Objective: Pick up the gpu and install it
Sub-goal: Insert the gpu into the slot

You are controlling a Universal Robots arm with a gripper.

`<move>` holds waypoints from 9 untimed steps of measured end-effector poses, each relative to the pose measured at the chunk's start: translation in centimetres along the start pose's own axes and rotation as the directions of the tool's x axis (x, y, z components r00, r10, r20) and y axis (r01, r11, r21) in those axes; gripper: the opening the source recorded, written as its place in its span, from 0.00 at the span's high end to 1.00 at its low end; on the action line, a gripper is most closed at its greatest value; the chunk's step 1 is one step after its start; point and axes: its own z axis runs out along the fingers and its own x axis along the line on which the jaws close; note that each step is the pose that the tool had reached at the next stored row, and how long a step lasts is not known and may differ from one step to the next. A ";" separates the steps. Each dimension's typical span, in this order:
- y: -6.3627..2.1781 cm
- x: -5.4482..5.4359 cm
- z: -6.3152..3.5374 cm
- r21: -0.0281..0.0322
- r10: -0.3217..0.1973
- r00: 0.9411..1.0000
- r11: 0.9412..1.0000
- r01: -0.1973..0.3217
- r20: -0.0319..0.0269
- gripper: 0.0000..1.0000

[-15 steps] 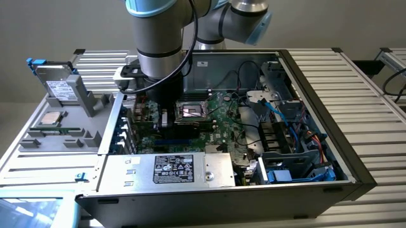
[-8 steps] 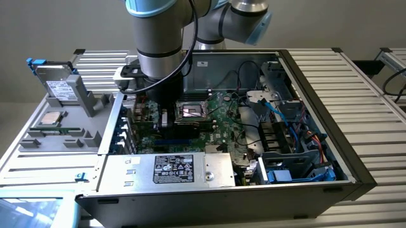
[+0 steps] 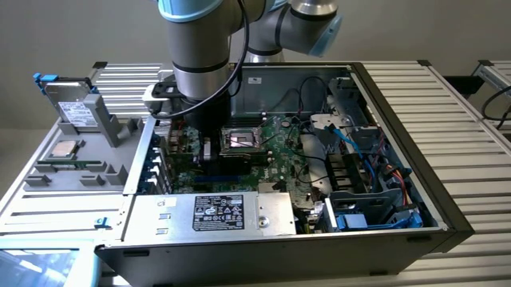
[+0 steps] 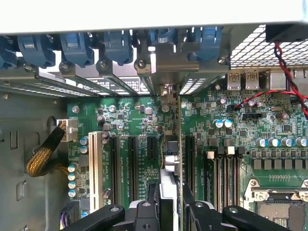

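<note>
Holds the gpu (image 4: 169, 180) edge-on in the tool (image 4: 171, 216) over the motherboard (image 4: 130, 120) slots inside the case (image 3: 264, 263); probably light, stiff, fragile, best pinched along its bare edge.

A table of ribbed silver metal slats (image 3: 471, 149) carries everything. In its middle lies an open black computer case (image 3: 264, 257) on its side, with the inside facing up. Just beside the case, at the exterior view's left, rests a grey moulded parts tray (image 3: 80, 173) - it reaches toward the far left corner.
</note>
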 end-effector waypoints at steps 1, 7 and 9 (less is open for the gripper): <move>0.00 0.0 0.01 0.000 0.000 1.000 1.000 0.000 0.000 0.71; 0.00 0.0 0.09 0.001 0.000 1.000 1.000 0.000 0.000 0.71; -0.01 0.0 -0.23 0.001 0.000 1.000 1.000 0.000 0.001 0.71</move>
